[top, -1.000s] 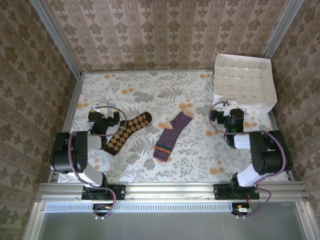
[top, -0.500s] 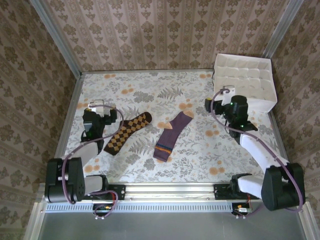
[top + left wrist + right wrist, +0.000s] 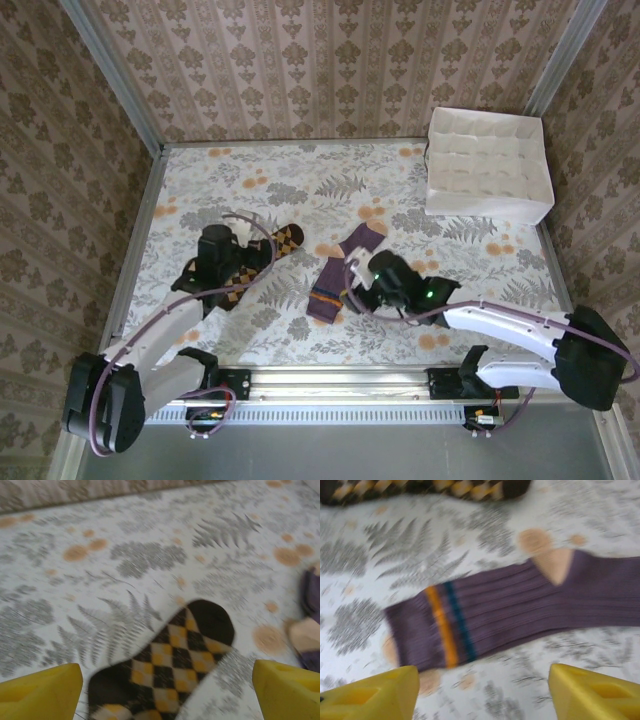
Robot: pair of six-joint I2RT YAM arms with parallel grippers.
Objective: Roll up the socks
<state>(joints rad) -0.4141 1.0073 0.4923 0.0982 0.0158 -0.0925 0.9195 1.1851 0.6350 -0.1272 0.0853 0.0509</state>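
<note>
Both socks lie flat on the table (image 3: 300, 180), neither rolled. The brown sock (image 3: 283, 240) runs diagonally left of centre, toe toward the far right; the purple sock (image 3: 328, 295) lies beside it near the middle, a gap of cloth between them. My left gripper (image 3: 232, 258) is over the brown sock's middle, and on the left wrist view its yellow fingers (image 3: 40, 690) are spread wide either side of the sock, with the dark toe ahead. My right gripper (image 3: 357, 283) sits over the purple sock; its fingers (image 3: 370, 695) are also wide apart, the striped cuff end between them. Neither gripper touches the fabric. A white divided box (image 3: 488, 165) stands at the far right corner, well apart from both socks
</note>
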